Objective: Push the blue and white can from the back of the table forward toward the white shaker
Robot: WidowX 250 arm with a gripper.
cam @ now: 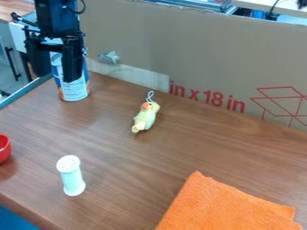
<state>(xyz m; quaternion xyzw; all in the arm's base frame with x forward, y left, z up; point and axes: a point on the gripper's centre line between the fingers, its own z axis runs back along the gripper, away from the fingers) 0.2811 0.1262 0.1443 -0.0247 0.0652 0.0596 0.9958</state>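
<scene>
A small yellow-and-green parrot figure with an orange face (pixel 146 117) and a pale cord loop (pixel 150 95) lies on the brown wood-grain tabletop (pixel 114 152). Nearer the camera, a white cylindrical shaker (pixel 72 179) stands upright, with part of a glossy red rounded vessel (pixel 3 149) at the left edge. A folded orange cloth (pixel 225 209) lies at lower right. A brown cardboard panel with red printing (pixel 198 58) stands along the far side.

shaker (pixel 71 177) left of cloth (pixel 225 207), bird (pixel 146 118) behind both, can (pixel 75 90) back left
</scene>
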